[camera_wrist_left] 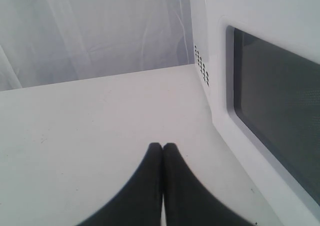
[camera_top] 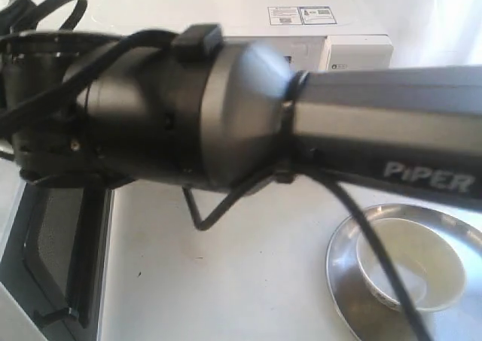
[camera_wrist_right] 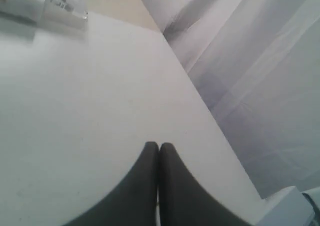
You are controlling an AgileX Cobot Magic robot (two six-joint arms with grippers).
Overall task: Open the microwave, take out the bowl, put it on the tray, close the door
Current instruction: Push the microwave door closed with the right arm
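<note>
The cream-white bowl [camera_top: 422, 264] sits inside the shiny silver tray [camera_top: 340, 260] at the lower right of the exterior view. The microwave [camera_top: 358, 53] stands at the back, mostly hidden by a large black arm. Its door [camera_top: 56, 262] hangs swung open at the lower left, dark window showing. My left gripper [camera_wrist_left: 163, 146] is shut and empty, high over the white table, with the door's white panel and dark window [camera_wrist_left: 280, 111] close beside it. My right gripper [camera_wrist_right: 159, 146] is shut on nothing above a white surface.
A black PiPER arm [camera_top: 376, 130] with cables crosses the whole exterior view close to the camera. Stickers [camera_top: 301, 15] lie on the microwave top, and a stickered label [camera_wrist_right: 45, 1] shows at one far corner in the right wrist view. White curtain [camera_wrist_left: 100, 31] backs the table.
</note>
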